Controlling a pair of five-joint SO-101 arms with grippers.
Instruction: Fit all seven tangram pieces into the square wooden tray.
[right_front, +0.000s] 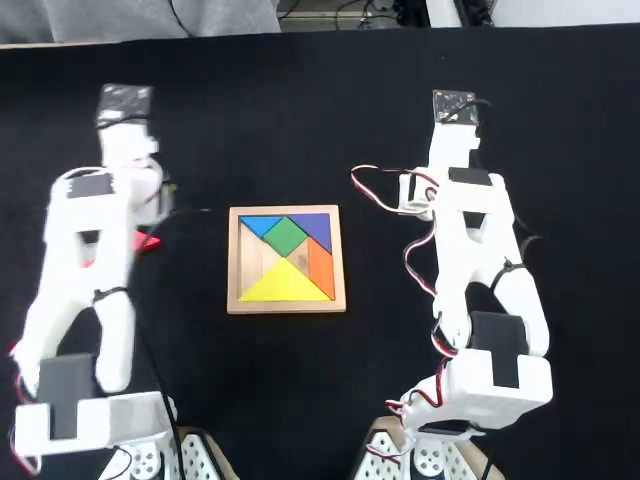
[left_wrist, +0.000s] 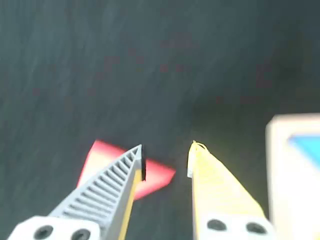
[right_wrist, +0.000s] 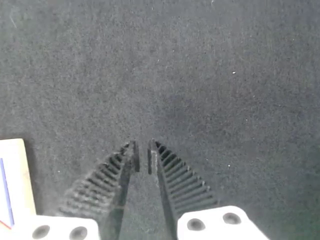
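Left wrist view: left pincer (left_wrist: 167, 146) apart; red piece (left_wrist: 156, 173) under its grey finger (left_wrist: 110, 190), tray (left_wrist: 280, 165) beyond yellow finger (left_wrist: 220, 190). Right pincer (right_wrist: 142, 150) together, empty. Risk: grey finger lands atop piece, skids it away.

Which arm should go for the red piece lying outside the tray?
Left. Its gripper hangs open just over the red piece, beside the tray. The right gripper sits over bare cloth on the tray's other side.
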